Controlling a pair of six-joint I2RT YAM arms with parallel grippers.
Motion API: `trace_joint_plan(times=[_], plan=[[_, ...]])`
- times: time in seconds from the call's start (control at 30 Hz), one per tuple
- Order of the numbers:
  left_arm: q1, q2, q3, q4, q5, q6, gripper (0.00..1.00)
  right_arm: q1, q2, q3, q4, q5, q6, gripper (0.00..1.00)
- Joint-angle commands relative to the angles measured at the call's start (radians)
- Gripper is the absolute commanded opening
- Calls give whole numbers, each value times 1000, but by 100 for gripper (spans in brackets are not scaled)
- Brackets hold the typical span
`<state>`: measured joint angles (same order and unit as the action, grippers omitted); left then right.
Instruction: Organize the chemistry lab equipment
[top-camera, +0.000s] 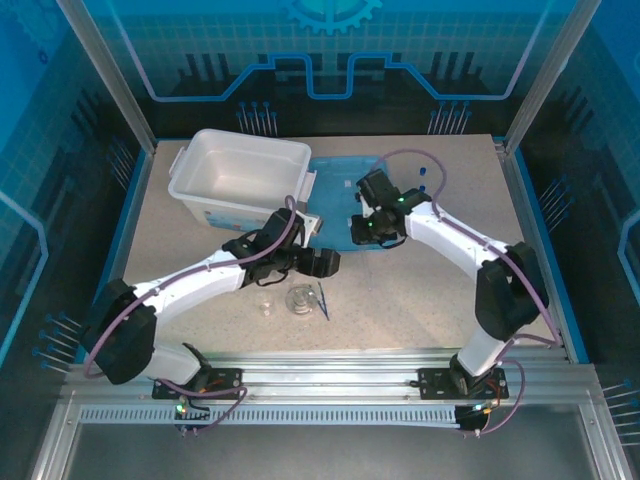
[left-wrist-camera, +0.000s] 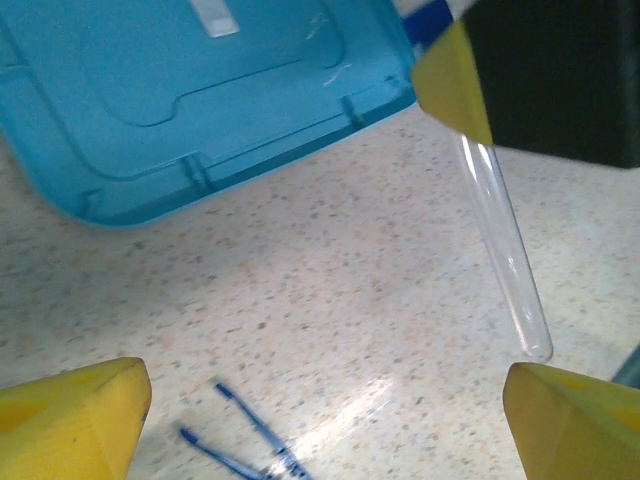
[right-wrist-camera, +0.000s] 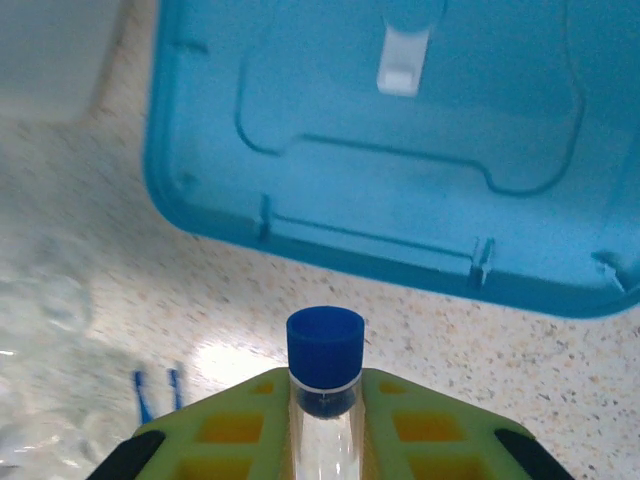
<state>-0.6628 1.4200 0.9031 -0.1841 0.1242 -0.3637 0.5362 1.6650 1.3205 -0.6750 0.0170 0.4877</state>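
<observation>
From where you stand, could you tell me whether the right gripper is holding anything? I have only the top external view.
Observer: Yes. The right wrist view shows the right gripper shut on a clear tube whose blue cap sticks out past the fingertips.
Operator: Thank you. Is the left gripper open or shut?
Observer: Open. In the left wrist view the left gripper has its fingers wide apart and grips nothing.
Operator: Is there anything inside that tube?
Observer: It looks empty. The left wrist view shows it see-through all the way down to its rounded closed end.
</observation>
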Motion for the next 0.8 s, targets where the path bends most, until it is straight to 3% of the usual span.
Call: trace_joint_plan(times=[0.0,0.43,0.63,0.77], plan=[[0,31,35,83,100,-59,92,-9,-42,41,45,-58,60,21],[-1,119,54,270,233,-200,86,-32,-73,29,233,-170,246,20],[-1,143,53,322,256,-239,75,-33,-74,18,261,-153,280,19],[-1,142,48,333,255,-246,59,-45,-82,-6,283,-140,303,18]])
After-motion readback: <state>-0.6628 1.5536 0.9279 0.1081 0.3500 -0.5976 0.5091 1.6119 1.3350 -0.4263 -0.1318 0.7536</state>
